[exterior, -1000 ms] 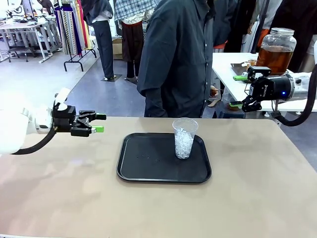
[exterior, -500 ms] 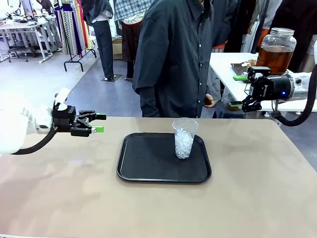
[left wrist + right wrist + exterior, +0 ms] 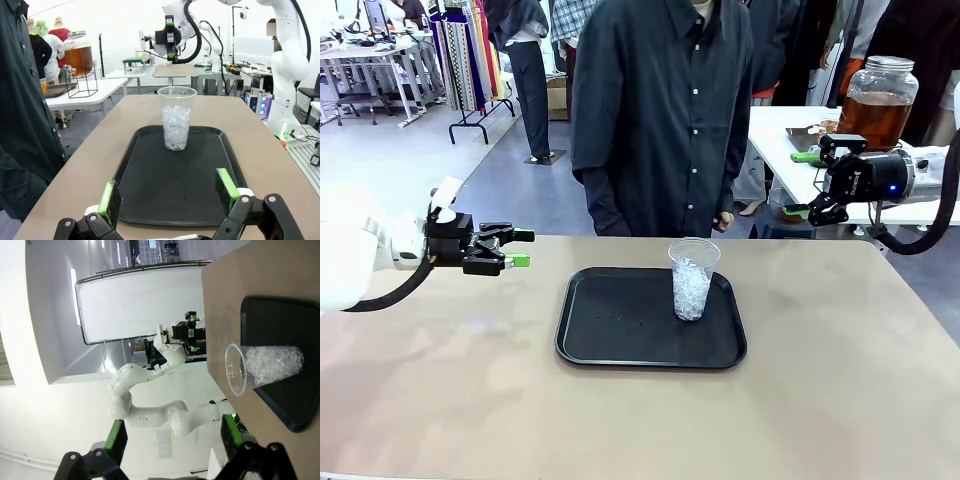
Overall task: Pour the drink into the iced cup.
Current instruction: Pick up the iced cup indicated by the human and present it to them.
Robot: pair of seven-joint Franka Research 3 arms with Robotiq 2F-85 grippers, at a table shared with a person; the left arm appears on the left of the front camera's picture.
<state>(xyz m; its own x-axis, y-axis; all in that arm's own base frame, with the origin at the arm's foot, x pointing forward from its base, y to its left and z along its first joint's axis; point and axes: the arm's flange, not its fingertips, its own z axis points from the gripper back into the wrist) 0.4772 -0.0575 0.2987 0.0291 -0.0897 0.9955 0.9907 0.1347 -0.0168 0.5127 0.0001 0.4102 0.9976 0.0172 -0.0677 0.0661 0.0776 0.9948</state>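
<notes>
Iced cup [image 3: 692, 280] upright on black tray [image 3: 620, 345], frame ctr, near tray's far-right corner. Drink [image 3: 875, 118] in lidded glass jar [image 3: 890, 65], upper right, well apart from cup. L hand [image 3: 520, 248] mid-left over bench [image 3: 470, 400], released, empty. R hand [image 3: 801, 184] right, below-left of jar, released, empty.

Beyond my tan tabletop [image 3: 440, 400], the upper left of the front view shows a grey-blue floor [image 3: 450, 170], glossy with pale reflections. On it stands a clothes rack [image 3: 460, 60] hung with striped fabrics. A white table [image 3: 775, 135] sits at the upper right. In my left wrist view a bright white wall [image 3: 115, 20] runs across the top, with white worktables [image 3: 95, 92] at left centre.
</notes>
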